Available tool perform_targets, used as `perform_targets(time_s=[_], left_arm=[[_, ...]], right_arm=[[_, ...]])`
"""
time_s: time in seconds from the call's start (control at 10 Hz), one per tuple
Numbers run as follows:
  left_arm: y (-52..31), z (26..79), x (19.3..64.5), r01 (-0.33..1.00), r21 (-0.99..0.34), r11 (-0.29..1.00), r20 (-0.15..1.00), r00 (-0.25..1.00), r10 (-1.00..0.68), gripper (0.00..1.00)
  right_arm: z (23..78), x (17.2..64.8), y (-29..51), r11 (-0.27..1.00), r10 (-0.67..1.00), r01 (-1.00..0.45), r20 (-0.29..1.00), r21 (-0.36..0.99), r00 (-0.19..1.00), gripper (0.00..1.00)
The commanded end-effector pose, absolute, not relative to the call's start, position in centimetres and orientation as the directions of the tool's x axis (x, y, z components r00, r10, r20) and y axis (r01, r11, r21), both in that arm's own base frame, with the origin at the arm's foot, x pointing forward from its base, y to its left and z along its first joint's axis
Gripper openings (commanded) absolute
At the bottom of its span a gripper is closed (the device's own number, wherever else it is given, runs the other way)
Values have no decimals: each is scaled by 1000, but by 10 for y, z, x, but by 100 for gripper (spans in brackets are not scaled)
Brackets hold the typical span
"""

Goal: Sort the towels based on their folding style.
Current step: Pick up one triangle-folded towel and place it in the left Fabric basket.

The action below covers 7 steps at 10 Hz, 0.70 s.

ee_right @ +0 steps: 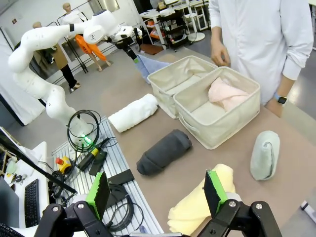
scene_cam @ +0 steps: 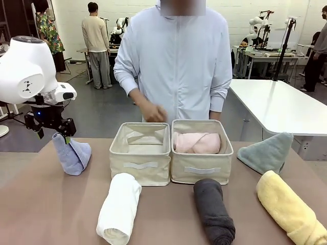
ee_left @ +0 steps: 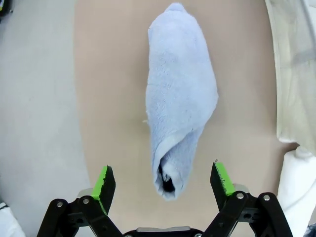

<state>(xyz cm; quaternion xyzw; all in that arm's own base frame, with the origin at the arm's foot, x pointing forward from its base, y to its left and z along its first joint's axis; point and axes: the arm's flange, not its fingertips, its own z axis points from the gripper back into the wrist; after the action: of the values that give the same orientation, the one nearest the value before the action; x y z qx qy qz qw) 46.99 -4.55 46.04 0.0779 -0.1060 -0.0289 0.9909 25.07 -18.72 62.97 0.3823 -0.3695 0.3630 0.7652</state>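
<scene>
A light blue folded towel (scene_cam: 72,153) stands on the table's left side. My left gripper (scene_cam: 54,133) hangs just over its top, open; in the left wrist view the blue towel (ee_left: 180,98) lies between and beyond the green pads (ee_left: 104,181) of the left gripper (ee_left: 163,180). A pink towel (scene_cam: 197,143) lies in the right beige bin (scene_cam: 202,174). White (scene_cam: 120,206), dark grey (scene_cam: 213,209) and yellow (scene_cam: 288,212) rolls lie along the front. A sage-green triangle (scene_cam: 266,151) sits far right. My right gripper (ee_right: 157,191) hovers open, high and tilted, back from the yellow roll (ee_right: 200,210).
The left beige bin (scene_cam: 139,167) holds nothing visible. A person stands behind the bins with one hand (scene_cam: 153,112) just above the left bin's far rim. Bare table lies left of the white roll. Cables and a metal plate (ee_right: 98,158) lie off the table's edge.
</scene>
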Motion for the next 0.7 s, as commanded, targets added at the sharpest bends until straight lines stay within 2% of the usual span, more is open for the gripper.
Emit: perform_targets(time_s=[0.0, 0.2, 0.3, 0.4, 0.5, 0.6], left_arm=[[-43, 442, 475, 2, 118, 993, 226, 974, -28, 100], [-43, 432, 483, 10, 109, 994, 223, 974, -34, 100], [-42, 432, 484, 14, 108, 994, 239, 970, -40, 45], [-41, 432, 485, 13, 103, 995, 239, 970, -38, 44], [-42, 433, 485, 10, 99, 995, 244, 969, -34, 0], [-42, 434, 485, 10, 96, 995, 247, 969, -34, 0]], right_arm=[[633, 252, -188, 430, 263, -849, 856, 308, 444, 100], [633, 252, -188, 430, 263, -849, 856, 308, 444, 100], [633, 252, -188, 430, 263, -849, 856, 308, 444, 100], [633, 252, -188, 430, 263, -849, 856, 308, 444, 100], [633, 252, -188, 430, 263, -849, 856, 308, 444, 100], [633, 252, -188, 430, 263, -849, 856, 308, 444, 100]])
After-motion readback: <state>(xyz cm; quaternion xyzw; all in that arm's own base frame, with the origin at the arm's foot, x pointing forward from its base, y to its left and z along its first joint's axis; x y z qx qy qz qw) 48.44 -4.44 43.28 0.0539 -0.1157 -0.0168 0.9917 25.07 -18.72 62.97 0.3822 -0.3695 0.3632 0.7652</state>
